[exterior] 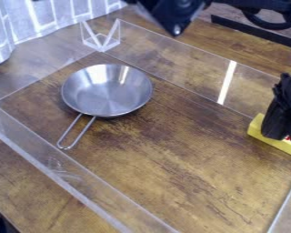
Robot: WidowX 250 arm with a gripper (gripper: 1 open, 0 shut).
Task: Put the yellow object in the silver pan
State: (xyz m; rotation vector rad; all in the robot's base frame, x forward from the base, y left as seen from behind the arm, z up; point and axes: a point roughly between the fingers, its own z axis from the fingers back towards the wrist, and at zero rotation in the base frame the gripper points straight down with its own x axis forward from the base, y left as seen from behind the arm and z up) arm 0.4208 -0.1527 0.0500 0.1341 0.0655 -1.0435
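The silver pan point(105, 90) is showing a shiny grey steel, its thin wire handle the same tone. The yellow object point(272, 135) is showing bright yellow, with a small patch of white and red at its right end. The gripper point(279, 120) is showing black. The table point(173, 164) is showing dark brown wood, streaked and mottled with lighter grain.

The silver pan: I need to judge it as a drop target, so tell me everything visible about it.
The silver pan is small, round and shallow, of shiny steel, with a thin wire loop handle reaching toward the lower left. It sits upright and empty on the wooden table, left of centre, inside the low clear-walled enclosure. Nothing touches it but the table. The gripper and the yellow object are far off at the right edge.
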